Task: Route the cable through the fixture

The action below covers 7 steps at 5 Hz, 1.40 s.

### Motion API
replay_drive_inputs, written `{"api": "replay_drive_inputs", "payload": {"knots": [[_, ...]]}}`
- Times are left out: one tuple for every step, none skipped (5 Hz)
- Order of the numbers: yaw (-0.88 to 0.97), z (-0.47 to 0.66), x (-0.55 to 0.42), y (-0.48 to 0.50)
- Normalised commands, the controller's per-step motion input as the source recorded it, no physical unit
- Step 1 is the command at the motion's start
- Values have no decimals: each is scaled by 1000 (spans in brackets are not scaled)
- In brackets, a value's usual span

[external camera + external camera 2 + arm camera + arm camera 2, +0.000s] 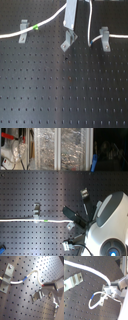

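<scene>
Black perforated board [60, 95] was observed throughout. At upper centre of the first exterior view, the gripper [69, 26] was closed on the cable [50, 20] directly above the fixture [68, 41]. Seating in the fork was judged outstanding.

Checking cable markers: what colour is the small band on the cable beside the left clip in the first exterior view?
Green, clearest in the first exterior view.
</scene>
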Motion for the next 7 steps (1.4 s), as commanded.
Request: {"api": "replay_drive_inputs", "payload": {"knots": [[-17,6,0,31],[-54,58,9,24],[66,336,-481,-118],[77,178,-300,-93],[0,224,-144,-235],[80,325,-364,-603],[0,0,10,21]]}}
